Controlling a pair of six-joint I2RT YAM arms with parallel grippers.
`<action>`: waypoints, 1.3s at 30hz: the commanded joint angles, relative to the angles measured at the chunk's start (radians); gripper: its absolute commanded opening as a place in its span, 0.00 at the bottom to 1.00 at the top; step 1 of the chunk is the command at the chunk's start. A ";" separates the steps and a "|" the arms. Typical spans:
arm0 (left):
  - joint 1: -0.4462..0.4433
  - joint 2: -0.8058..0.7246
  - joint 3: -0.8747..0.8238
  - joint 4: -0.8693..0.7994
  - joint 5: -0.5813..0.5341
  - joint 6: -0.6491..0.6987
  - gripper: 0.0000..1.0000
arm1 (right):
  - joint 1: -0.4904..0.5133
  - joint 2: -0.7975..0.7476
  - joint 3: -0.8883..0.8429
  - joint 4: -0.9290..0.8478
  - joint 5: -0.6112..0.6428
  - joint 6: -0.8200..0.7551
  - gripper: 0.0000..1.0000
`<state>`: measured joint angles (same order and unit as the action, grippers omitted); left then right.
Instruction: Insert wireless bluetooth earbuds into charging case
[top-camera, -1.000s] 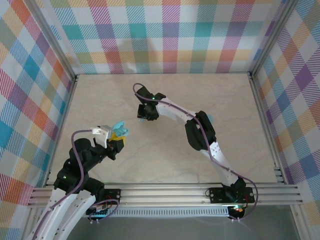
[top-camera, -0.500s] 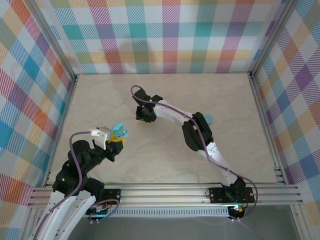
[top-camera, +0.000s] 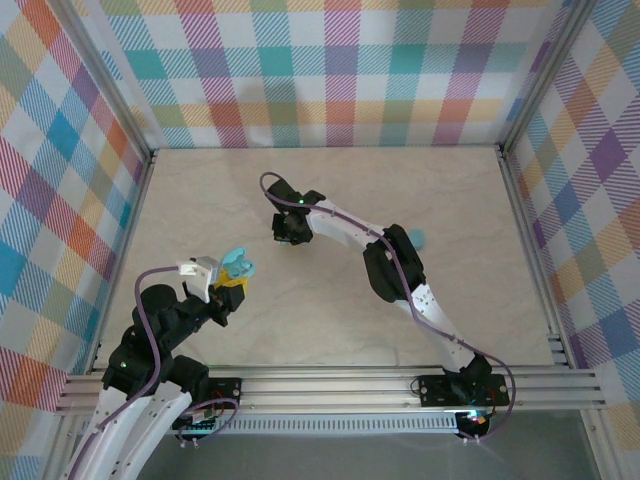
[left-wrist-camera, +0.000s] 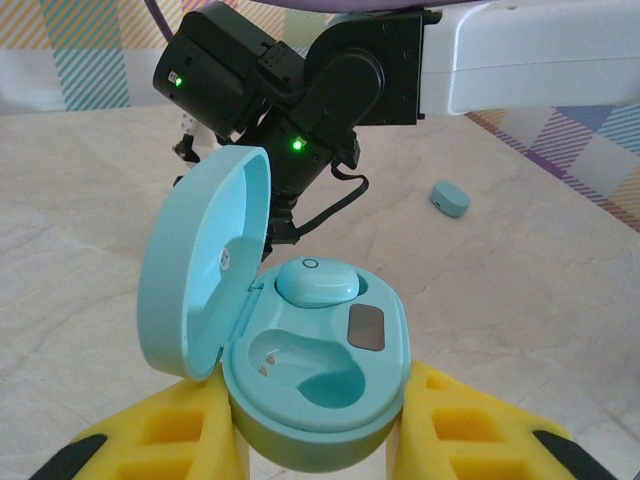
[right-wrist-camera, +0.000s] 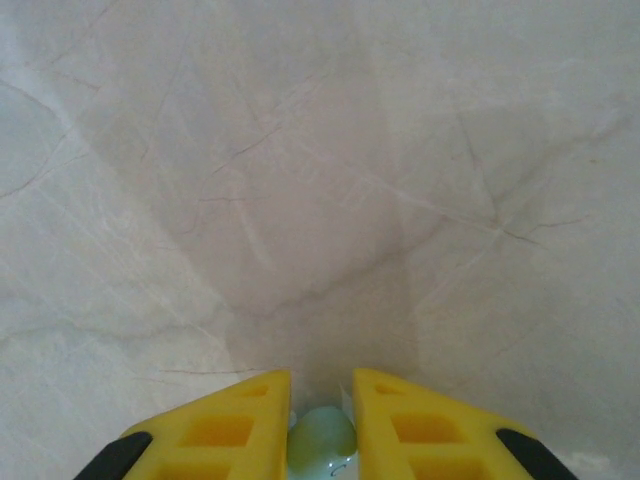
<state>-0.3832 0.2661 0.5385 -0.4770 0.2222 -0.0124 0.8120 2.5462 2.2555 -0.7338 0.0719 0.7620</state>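
**Case Held Open as Right Gripper Closes on an Earbud**

At the table's (right-wrist-camera: 300, 150) left front, the left gripper (left-wrist-camera: 320, 430) is clamping its yellow fingers (left-wrist-camera: 160, 440) on the base of the case (left-wrist-camera: 320, 395), its open face turned toward the wrist camera. The lid (left-wrist-camera: 200, 270) is standing open, swung back to the left in that view. A docked earbud (left-wrist-camera: 315, 281) is sitting in the far socket, just beside a small dark panel (left-wrist-camera: 367, 327). The near socket (left-wrist-camera: 300, 365) is lying open, with small contacts showing inside.

Near the middle of the table, the right gripper (right-wrist-camera: 320, 395) is pointing down at the marbled surface. Its jaws are drawn in on either side of a pinched earbud (right-wrist-camera: 322, 437) — they appear to be touching it on both sides, though only the top of it is showing at the lower edge of the wrist view.

A small teal object is lying on the table to the right of the right arm (top-camera: 385, 262) — well apart from both grippers and from the case.
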 joint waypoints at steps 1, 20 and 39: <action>0.007 -0.011 -0.003 -0.004 -0.006 -0.019 0.00 | -0.008 -0.036 -0.035 -0.016 -0.076 -0.098 0.19; 0.007 0.017 -0.033 0.057 0.012 -0.058 0.00 | -0.169 -0.386 -0.549 -0.057 -0.303 -0.532 0.16; 0.007 0.097 -0.007 0.092 0.006 0.004 0.00 | -0.172 -0.549 -0.547 -0.235 -0.136 -0.456 0.44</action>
<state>-0.3832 0.3637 0.5129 -0.4126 0.2520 -0.0456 0.6418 2.1120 1.6905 -0.9245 -0.1036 0.2245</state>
